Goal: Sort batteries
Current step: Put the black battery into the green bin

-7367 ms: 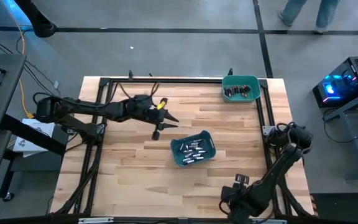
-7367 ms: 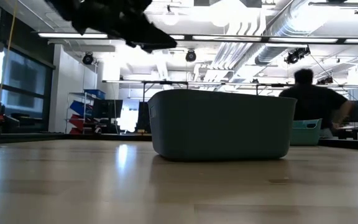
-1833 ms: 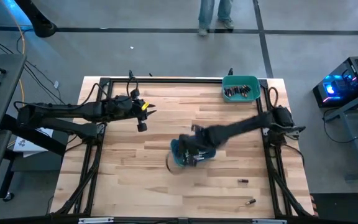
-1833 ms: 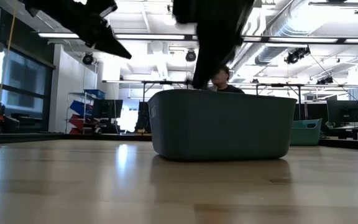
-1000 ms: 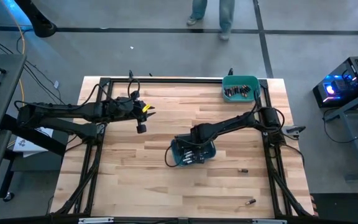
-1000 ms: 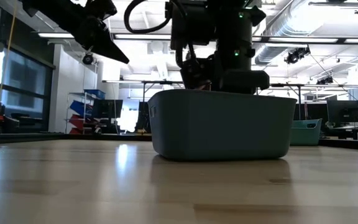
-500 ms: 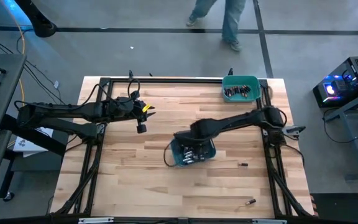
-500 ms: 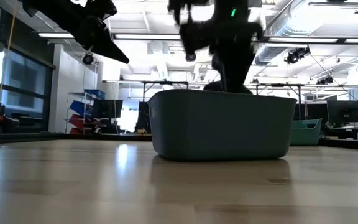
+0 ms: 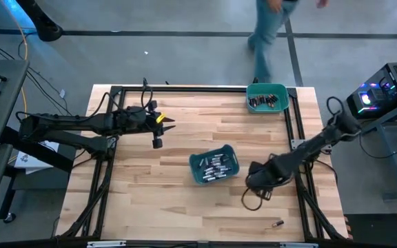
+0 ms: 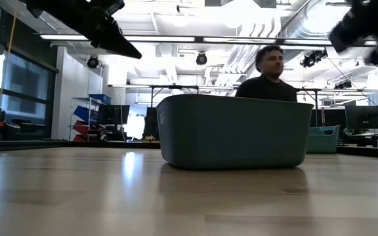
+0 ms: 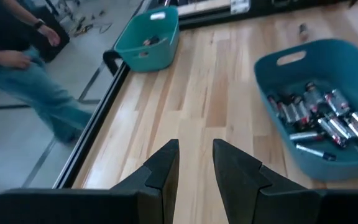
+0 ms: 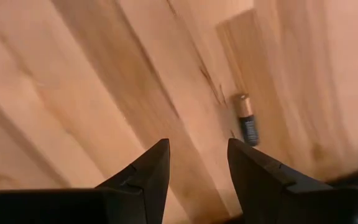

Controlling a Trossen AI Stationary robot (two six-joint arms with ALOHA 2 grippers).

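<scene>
A teal bin (image 9: 197, 170) at mid-table holds several silvery and dark batteries (image 9: 216, 165), which also show in the left wrist view (image 11: 322, 121). A second teal bin (image 9: 282, 94) at the far right corner holds dark batteries (image 9: 264, 102). My right gripper (image 9: 255, 184) hovers open over bare wood right of the middle bin. A loose dark battery with a copper end (image 12: 247, 124) lies just beyond its fingertips (image 12: 194, 146). Another loose battery (image 9: 278, 224) lies near the near edge. My left gripper (image 9: 158, 134) waits open on the left, raised (image 11: 194, 149).
A black frame rail (image 9: 185, 89) runs round the table top. In the low view the middle bin (image 10: 235, 131) stands in front and the second bin (image 10: 323, 139) behind on the right. A person (image 9: 271, 27) walks past beyond the far edge.
My right gripper has come up out of the middle bin and swung toward the table's right and near edge. It now hangs over the wood by a loose battery. The bin has stayed in place. The person beyond the far edge has walked to the right.
</scene>
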